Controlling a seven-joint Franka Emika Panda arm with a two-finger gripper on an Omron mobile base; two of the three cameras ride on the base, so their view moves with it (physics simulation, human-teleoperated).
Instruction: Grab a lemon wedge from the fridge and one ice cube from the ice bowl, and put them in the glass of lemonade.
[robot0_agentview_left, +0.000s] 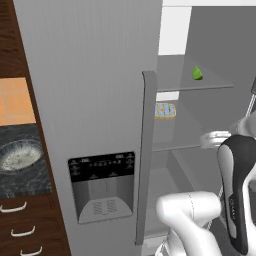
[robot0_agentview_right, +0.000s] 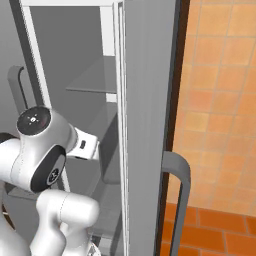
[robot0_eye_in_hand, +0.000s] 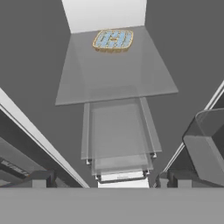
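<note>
The gripper points into the open fridge, fingers spread wide, nothing between them. Beyond the fingertips lie clear drawers, then a glass shelf carrying a blue-and-tan item at its back. The lemon wedge sits on the fridge's upper shelf. The ice bowl rests on the counter left of the fridge.

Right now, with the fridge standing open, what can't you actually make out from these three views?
- The glass of lemonade: nowhere to check its place.
- Ice bowl, left base view: left side cut by the picture edge; single cubes too fine to tell apart.
- Lemon wedge, left base view: tiny, shape unclear.
- Blue-and-tan item on a fridge shelf, hand view: too blurred to identify.
- Gripper, hand view: fingers partly cut by the bottom band.
</note>
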